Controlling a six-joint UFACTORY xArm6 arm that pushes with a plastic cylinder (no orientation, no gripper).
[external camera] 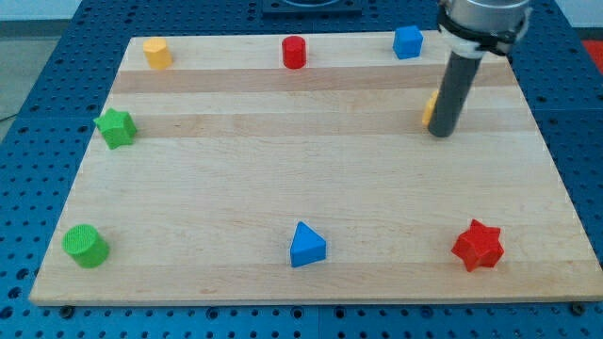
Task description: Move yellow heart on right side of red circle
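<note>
The red circle (294, 52) stands near the view's top edge of the wooden board, about mid-width. The yellow heart (430, 109) is at the view's upper right, mostly hidden behind the dark rod; only a small yellow sliver shows at the rod's left side. My tip (440, 133) rests on the board right against the heart's right side, well to the right of and below the red circle.
A yellow hexagon (157, 53) is at the top left and a blue block (407, 42) at the top right. A green star (116, 127) is at the left edge, a green circle (86, 246) at the bottom left, a blue triangle (306, 245) at bottom centre, and a red star (478, 246) at the bottom right.
</note>
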